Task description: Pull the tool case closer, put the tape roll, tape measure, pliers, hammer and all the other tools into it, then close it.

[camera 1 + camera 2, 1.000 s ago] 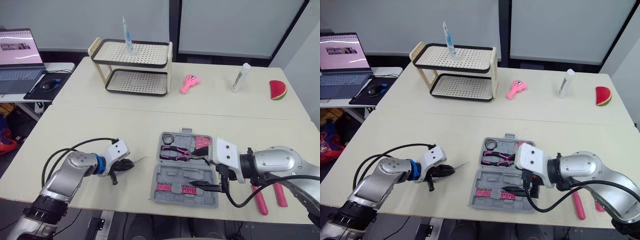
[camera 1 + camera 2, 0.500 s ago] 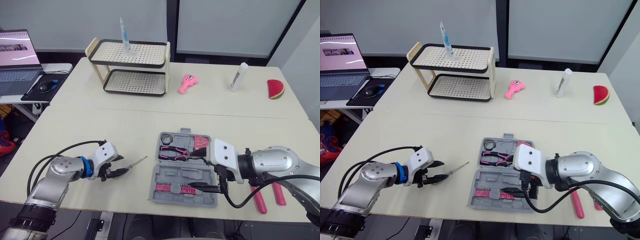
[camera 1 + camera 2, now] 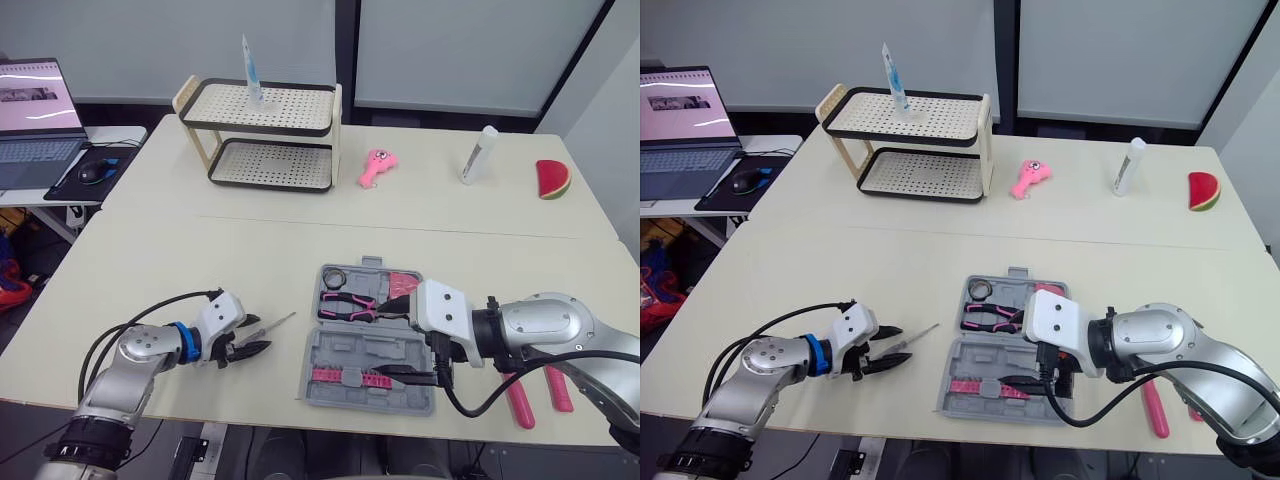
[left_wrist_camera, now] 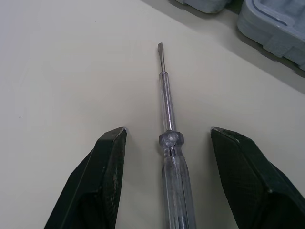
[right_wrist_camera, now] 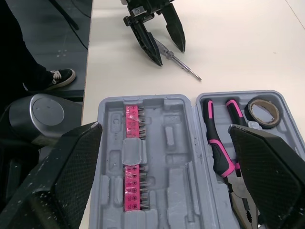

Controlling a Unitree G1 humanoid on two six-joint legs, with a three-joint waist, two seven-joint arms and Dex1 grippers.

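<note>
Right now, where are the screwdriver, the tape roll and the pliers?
screwdriver [image 4: 165, 100], left wrist view, metal shaft
tape roll [image 5: 249, 109], right wrist view, ring's edge
pliers [image 5: 215, 148], right wrist view, pink handle

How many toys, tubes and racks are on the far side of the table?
Racks: 1, the rack
Toys: 2, a pink toy and a watermelon slice
Tubes: 2, a white tube and an upright tube on the rack
Total: 5
</note>
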